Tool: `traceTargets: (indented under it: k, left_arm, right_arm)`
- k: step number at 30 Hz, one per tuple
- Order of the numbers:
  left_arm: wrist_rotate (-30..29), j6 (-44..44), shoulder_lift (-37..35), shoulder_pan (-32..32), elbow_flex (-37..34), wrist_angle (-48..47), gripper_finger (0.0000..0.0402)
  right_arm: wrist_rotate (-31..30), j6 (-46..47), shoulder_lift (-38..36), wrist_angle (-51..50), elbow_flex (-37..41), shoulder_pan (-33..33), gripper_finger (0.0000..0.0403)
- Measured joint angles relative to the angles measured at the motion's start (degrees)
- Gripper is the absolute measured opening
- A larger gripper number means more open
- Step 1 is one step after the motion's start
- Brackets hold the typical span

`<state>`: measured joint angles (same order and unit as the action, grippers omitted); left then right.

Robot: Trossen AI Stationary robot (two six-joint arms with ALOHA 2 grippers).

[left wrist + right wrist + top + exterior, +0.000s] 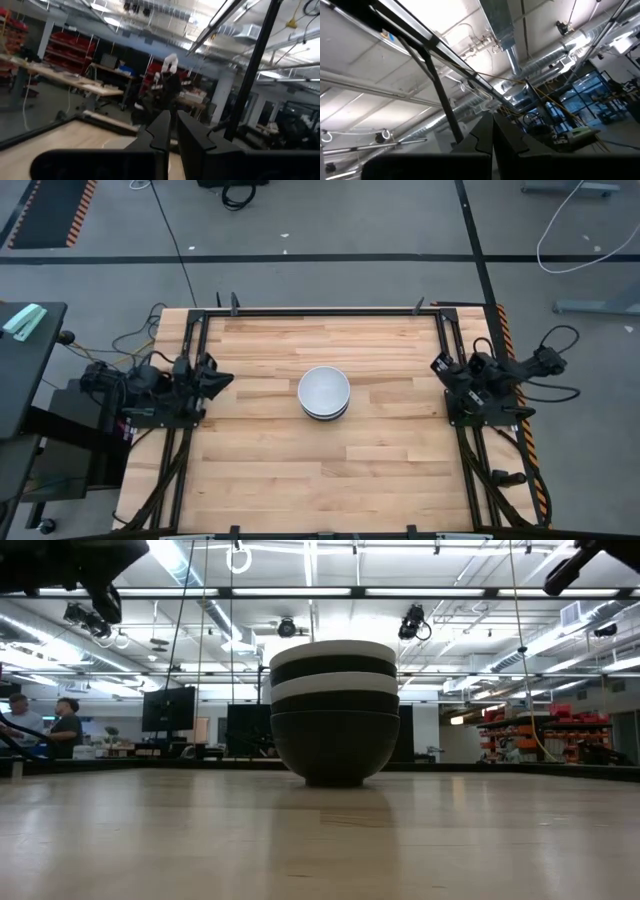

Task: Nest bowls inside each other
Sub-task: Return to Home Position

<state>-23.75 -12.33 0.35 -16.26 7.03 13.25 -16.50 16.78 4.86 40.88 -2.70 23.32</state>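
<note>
Centre of bench: five small round smooth bowls point(324, 393), three black and two white, nested in one stack. From the low view the order, bottom up, is black, black, white, black, white. The stack stands upright and level, and nothing touches it. The pale slatted wooden bench point(300, 470) carries nothing else that I can see.

Left hand point(218, 380): parked at the bench's left edge, well apart from the stack. In its wrist view the fingers point(162, 127) lie almost together with only a slit between them; closed on nothing.

Right hand point(440, 366): parked at the right edge, equally far off. Its fingers point(507, 132) meet in its wrist view; closed, empty.

Handling, as a judgement:
- Walls look hard and glossy. I expect the bowls to be stiff and slick under flat pads, and liable to chip if they are ceramic. The material cannot be told from here.
- Each is probably light, though five together weigh noticeably more.
- Only a narrow rim band of each upper bowl shows above the one below, so there is little wall to pinch there.
- Best hold on the top white bowl point(333, 650): over the rim, one finger inside and one outside. That lifts this bowl alone.
- To shift the whole stack, take the bottom black bowl point(335, 745). Its broad outer wall is exposed but curves in toward a small foot, so a side squeeze may slide.

Nesting looks complete.
</note>
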Motion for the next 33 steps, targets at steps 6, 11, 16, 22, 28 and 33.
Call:
traceTargets:
  k: [6, 11, 16, 22, 28, 33]
  left_arm:
    - [0.00, -1.89, 0.01, 1.08, 0.00, -3.04, 0.0028]
    - [0.65, -2.19, 0.01, 1.74, 0.00, -2.79, 0.0032]
    - [2.62, -1.66, 0.01, 1.74, 0.00, -1.70, 0.0039]
    - [4.11, -0.60, 0.01, 1.74, 0.00, -1.13, 0.0037]
    - [4.09, -0.28, 0.03, 1.74, 0.00, -1.05, 0.0030]
    - [4.00, 2.79, 0.40, 1.74, 0.00, -1.07, 0.0036]
  right_arm:
    - [3.35, 1.57, -0.02, -1.55, 0.00, -4.85, 0.0014]
    - [5.30, 5.43, -0.02, -4.36, 0.00, -8.08, 0.0014]
    - [7.46, 6.16, 0.00, -5.00, 0.00, -10.33, 0.0014]
    - [10.03, 6.19, 0.00, -5.02, 0.00, -12.61, 0.0014]
    - [11.25, 6.15, 0.00, -5.43, 0.00, -13.92, 0.0014]
    - [11.27, 2.74, 0.00, -8.20, -0.02, -14.31, 0.0014]
